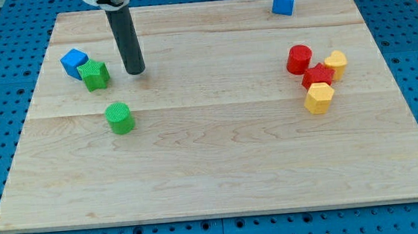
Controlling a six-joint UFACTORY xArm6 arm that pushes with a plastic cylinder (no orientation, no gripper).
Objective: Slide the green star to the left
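The wooden board [220,168] carries everything, and my tip [136,71] rests on it in its upper-left part. There is no pincer here to open or close: the arm ends in a plain dark rod that holds nothing and can only shove. The green star [95,74] lies just to the view's left of my tip, near but apart, and touches a blue cube [75,62] on its far upper-left side. A green cylinder [120,117] sits below my tip, slightly left. Well off to the right are a red cylinder [298,58], a red block [317,75], two yellow blocks [319,97] and a blue block [283,3]. I judge the approach done and the push not yet begun: next comes a straight leftward stroke, likely carrying the cube along.
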